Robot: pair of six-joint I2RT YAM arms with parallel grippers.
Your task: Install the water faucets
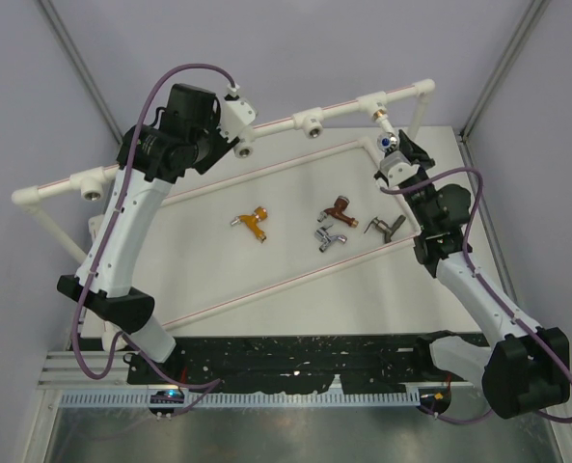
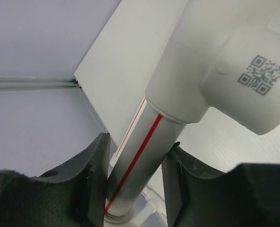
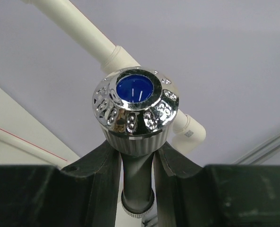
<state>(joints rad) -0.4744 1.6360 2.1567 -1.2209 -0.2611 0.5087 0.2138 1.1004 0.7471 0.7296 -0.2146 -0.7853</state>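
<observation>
My right gripper (image 1: 394, 159) (image 3: 136, 146) is shut on the stem of a water faucet (image 1: 389, 141) (image 3: 136, 101) with a chrome knob and blue cap. It holds the faucet just below the far right tee (image 1: 377, 109) of the white pipe frame (image 1: 286, 122). My left gripper (image 1: 239, 135) (image 2: 139, 142) is shut on the frame's red-striped pipe (image 2: 144, 142), right beside a tee (image 2: 210, 71). On the table lie an orange-gold faucet (image 1: 255, 222), a copper-brown one (image 1: 339, 207), a chrome one (image 1: 330, 236) and a dark bronze-grey one (image 1: 385, 228).
Metal-ringed tee sockets (image 1: 312, 127) (image 1: 95, 193) sit along the frame's far pipe. A lower frame pipe (image 1: 286, 289) crosses the white table (image 1: 208, 270) in front of the loose faucets. Grey walls close in on both sides. A pipe elbow (image 3: 191, 132) shows behind the held faucet.
</observation>
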